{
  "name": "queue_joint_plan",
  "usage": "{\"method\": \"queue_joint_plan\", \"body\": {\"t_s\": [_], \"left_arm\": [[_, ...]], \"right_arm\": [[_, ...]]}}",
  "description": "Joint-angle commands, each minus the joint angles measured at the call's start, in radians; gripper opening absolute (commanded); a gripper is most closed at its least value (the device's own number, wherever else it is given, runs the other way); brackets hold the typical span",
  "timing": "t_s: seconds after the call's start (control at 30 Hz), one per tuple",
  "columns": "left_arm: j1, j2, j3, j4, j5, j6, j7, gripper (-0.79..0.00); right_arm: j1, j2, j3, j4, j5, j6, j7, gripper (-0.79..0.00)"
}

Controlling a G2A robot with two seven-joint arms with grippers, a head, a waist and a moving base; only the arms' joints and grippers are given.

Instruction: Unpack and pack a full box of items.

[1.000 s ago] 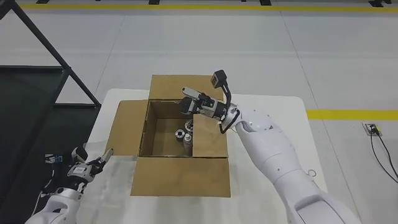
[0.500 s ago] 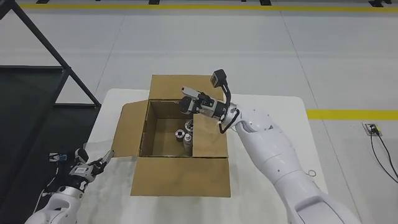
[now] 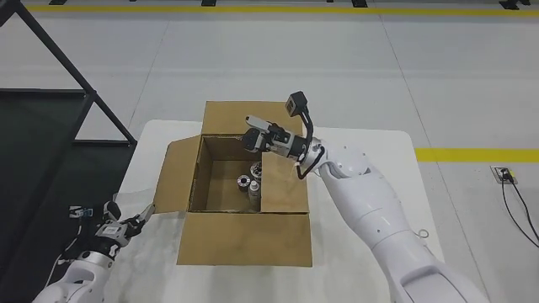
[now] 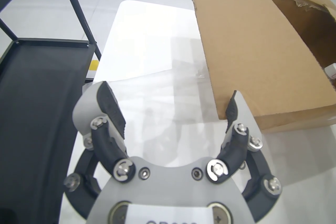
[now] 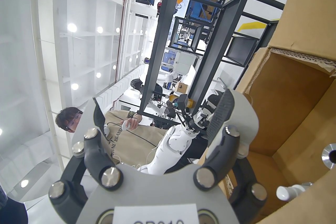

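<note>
An open cardboard box [image 3: 244, 237] stands mid-table with three flaps spread and the right one folded in over the opening. On its floor sit small items [image 3: 249, 183], among them a white-capped bottle [image 5: 286, 192] and a metal-topped piece [image 5: 329, 154]. My right gripper [image 3: 250, 133] [image 5: 160, 112] hovers open over the box's far side, holding nothing. My left gripper [image 3: 126, 214] [image 4: 170, 107] is open and holds nothing, low at the table's near-left corner, with a finger against the box's left flap [image 4: 252, 51].
A black metal shelf frame [image 3: 50, 109] stands off the table's left edge, its tray [image 4: 34, 93] close beside my left gripper. White table [image 3: 370, 227] surface lies bare to the right of the box and between the left flap and the table's left edge.
My left gripper has moved a little to the right and down. The box's left flap now stands more upright. The right arm has hardly moved.
</note>
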Motion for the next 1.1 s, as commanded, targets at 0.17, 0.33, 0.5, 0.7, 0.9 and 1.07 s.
{"method": "queue_joint_plan", "body": {"t_s": [0.17, 0.33, 0.5, 0.7, 0.9, 1.07], "left_arm": [[-0.004, 0.001, 0.003, 0.004, 0.004, -0.005, -0.006, 0.000], [-0.006, 0.002, 0.003, 0.003, 0.007, -0.007, -0.011, 0.000], [-0.005, 0.003, 0.001, -0.007, 0.011, -0.009, -0.024, 0.000], [-0.004, 0.004, 0.003, -0.010, 0.007, -0.017, -0.036, 0.000], [-0.004, 0.004, 0.003, -0.010, 0.007, -0.017, -0.036, 0.000], [-0.001, 0.002, 0.002, -0.006, 0.002, 0.002, -0.027, 0.000]], "right_arm": [[-0.003, 0.004, 0.004, -0.009, -0.010, 0.007, -0.007, 0.000], [-0.003, 0.004, 0.004, -0.009, -0.010, 0.007, -0.007, 0.000], [-0.003, 0.004, 0.004, -0.009, -0.010, 0.007, -0.007, 0.000], [-0.003, 0.004, 0.004, -0.009, -0.010, 0.007, -0.007, 0.000], [-0.003, 0.004, 0.004, -0.009, -0.010, 0.007, -0.007, 0.000], [-0.026, 0.006, 0.003, -0.047, -0.019, 0.022, -0.033, 0.000]]}}
